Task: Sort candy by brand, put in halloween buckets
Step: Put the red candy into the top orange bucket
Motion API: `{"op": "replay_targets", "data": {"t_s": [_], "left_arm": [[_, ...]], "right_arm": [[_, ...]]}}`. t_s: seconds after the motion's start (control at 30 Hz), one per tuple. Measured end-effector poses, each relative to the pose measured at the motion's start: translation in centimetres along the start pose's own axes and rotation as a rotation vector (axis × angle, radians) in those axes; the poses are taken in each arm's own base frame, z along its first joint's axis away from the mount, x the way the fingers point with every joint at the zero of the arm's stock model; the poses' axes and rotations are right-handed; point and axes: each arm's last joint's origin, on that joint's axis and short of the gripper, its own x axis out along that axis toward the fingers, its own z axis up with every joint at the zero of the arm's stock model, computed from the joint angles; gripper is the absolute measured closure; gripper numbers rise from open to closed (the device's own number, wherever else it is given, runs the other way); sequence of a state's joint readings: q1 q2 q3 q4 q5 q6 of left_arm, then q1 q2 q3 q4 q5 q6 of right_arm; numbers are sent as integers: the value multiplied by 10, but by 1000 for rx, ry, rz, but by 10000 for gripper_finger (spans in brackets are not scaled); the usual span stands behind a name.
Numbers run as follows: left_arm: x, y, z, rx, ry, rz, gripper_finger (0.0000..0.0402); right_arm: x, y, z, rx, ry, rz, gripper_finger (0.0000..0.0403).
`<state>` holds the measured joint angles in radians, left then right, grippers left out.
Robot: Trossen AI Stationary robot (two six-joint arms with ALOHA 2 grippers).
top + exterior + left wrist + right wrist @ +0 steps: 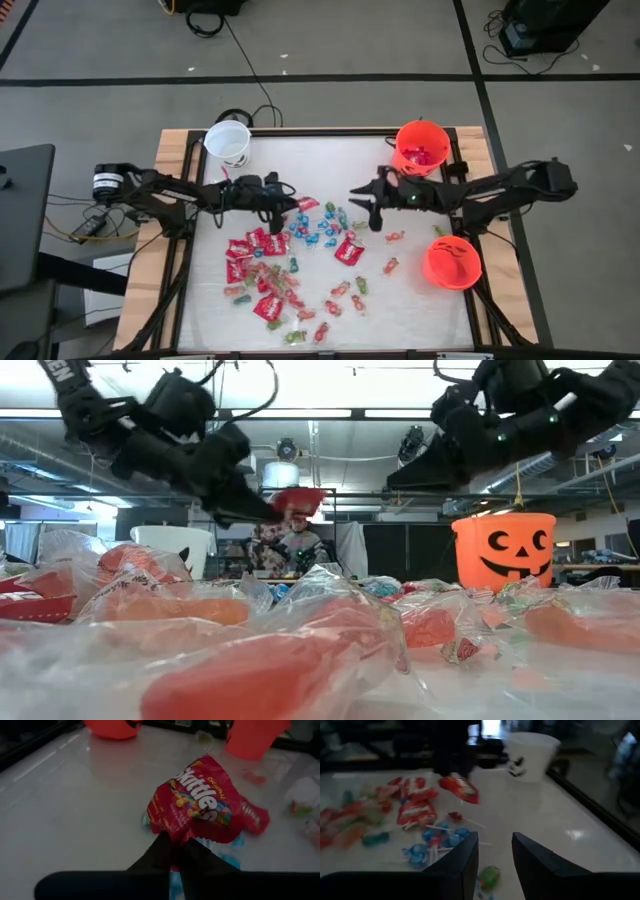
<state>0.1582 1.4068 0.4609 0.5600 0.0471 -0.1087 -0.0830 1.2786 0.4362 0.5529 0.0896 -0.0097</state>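
Candy [290, 275] lies scattered over the middle and near part of the white surface [210, 300]: red packets toward the left arm's side, blue twisted pieces [320, 225] in the centre, small green, orange and pink pieces nearer the front edge. One red Skittles packet [202, 802] is lifted clear of the surface, pinched at its lower edge by the left gripper [175, 851], whose jaws are closed on it; in the low view the packet [298, 500] hangs at the tip of that gripper [262, 510], above the pile. Right gripper [495, 851] hovers over the centre of the surface, jaws parted and holding nothing, with a green wrapped piece [489, 876] on the surface below the gap and the blue pieces just beyond. White bucket [228, 142] stands at the far corner on the left arm's side. One orange bucket [420, 148], with candy inside, stands at the far edge on the right arm's side; a second orange bucket [452, 262] stands nearer the front on that side. Low view shows a jack-o'-lantern face on an orange bucket [503, 550].
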Motion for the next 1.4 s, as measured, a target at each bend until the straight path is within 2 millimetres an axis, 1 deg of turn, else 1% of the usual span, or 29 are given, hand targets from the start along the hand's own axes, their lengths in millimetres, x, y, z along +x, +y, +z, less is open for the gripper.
{"op": "replay_targets", "data": {"t_s": [0.17, 0.27, 0.4, 0.53, 0.6, 0.7, 0.73, 0.77, 0.83, 1.0, 1.07, 1.2, 1.27, 1.4], "left_arm": [[29, -6, 14, 4, 6, -22, 378], [44, -9, 21, 5, 8, -67, 372], [56, -10, 24, 3, 17, -93, 371], [61, -10, 23, 1, 25, -101, 370], [61, -10, 22, -1, 35, -101, 370], [61, -9, 22, 1, 32, -101, 367], [60, -9, 22, 8, 30, -100, 364], [60, -9, 23, 16, 23, -98, 359], [55, -9, 24, 27, 42, -94, 344], [46, -10, 22, 28, 125, -87, 299], [41, -9, 22, 24, 173, -67, 286], [37, -7, 14, 22, 256, -3, 281], [37, -7, 16, 24, 249, 13, 282], [36, -6, 13, 25, 274, 29, 286]], "right_arm": [[22, 14, -1, -134, 19, 8, 272], [33, 22, -1, -210, 38, 2, 272], [43, 28, -4, -276, 72, -11, 272], [50, 30, -4, -278, 88, -47, 279], [50, 30, -2, -272, 85, -77, 301], [48, 28, 1, -252, 91, -120, 370], [46, 28, 2, -251, 99, -133, 379], [43, 27, 4, -236, 100, -169, 380], [37, 22, 10, -198, 103, -294, 380], [9, 6, 25, -197, 148, -619, 381], [-3, 0, 34, -187, 133, -729, 382], [-28, -15, 43, -221, 175, -961, 382], [-41, -23, 45, -208, 193, -1020, 383], [-62, -38, 44, -84, 193, -1084, 383]]}}
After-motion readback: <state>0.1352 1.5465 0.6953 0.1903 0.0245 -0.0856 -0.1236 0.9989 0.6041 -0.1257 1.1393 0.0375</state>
